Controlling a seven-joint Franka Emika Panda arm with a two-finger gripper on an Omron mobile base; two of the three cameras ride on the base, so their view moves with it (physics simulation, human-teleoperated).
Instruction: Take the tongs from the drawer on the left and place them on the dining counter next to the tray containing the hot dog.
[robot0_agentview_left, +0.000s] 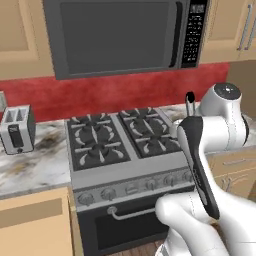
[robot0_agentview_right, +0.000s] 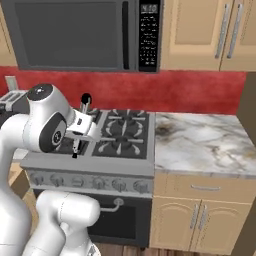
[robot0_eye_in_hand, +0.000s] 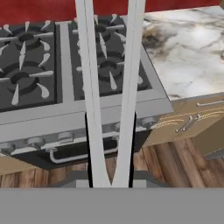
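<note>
Tongs are pinched in the hand, its fingers pressed onto the joined end while the two pale arms run away from the hand and spread apart toward the far edge of the hand view. Beyond the tongs in that view lie the stove with its black burner grates, the marble desk off to one side of the hand, and a wooden floor under the oven door. Left base view: the white arm crosses in front of the stove; a black tong tip rises above the hand, and a toaster stands well apart from the hand on the far desk. Right base view: the hand hangs over the stove's near burners, a black tip just above it, microwave overhead.
</note>
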